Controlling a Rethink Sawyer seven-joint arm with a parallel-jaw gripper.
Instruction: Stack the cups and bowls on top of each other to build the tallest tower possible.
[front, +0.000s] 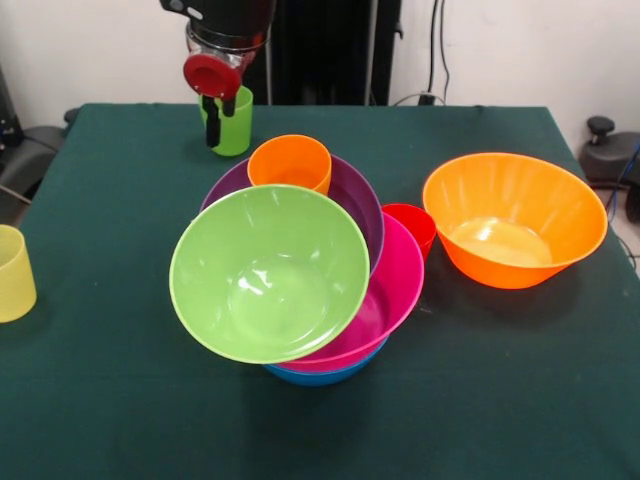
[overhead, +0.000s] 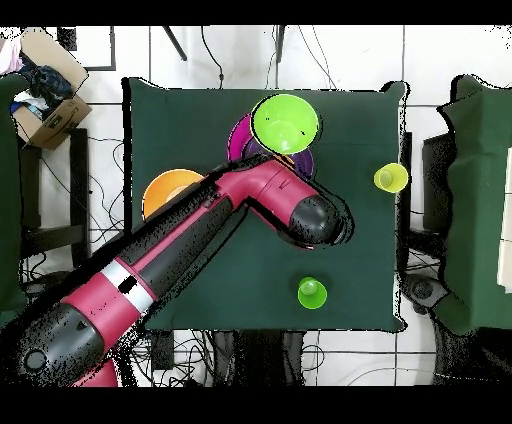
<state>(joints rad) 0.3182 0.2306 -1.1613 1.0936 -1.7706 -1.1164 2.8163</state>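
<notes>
A tower stands mid-table: a blue bowl (front: 322, 376) at the bottom, then a pink bowl (front: 396, 290) and a purple bowl (front: 356, 196). An orange cup (front: 290, 162) sits in the purple bowl, and a lime green bowl (front: 268, 272) (overhead: 285, 120) leans tilted on top. A red cup (front: 415, 226) stands just behind the pink bowl. Alone on the cloth are the orange bowl (front: 515, 220) (overhead: 163, 190), the yellow cup (front: 12, 272) (overhead: 390, 178) and the green cup (front: 238, 128) (overhead: 312, 292). My gripper (front: 221, 118) hangs open and empty behind the tower, overlapping the green cup in the front view. In the overhead view the arm (overhead: 300, 208) hides it.
The table (front: 120, 400) is covered with dark green cloth. The arm crosses over the orange bowl's side of the table in the overhead view. A cardboard box (overhead: 50, 115) and cables lie on the floor off the table.
</notes>
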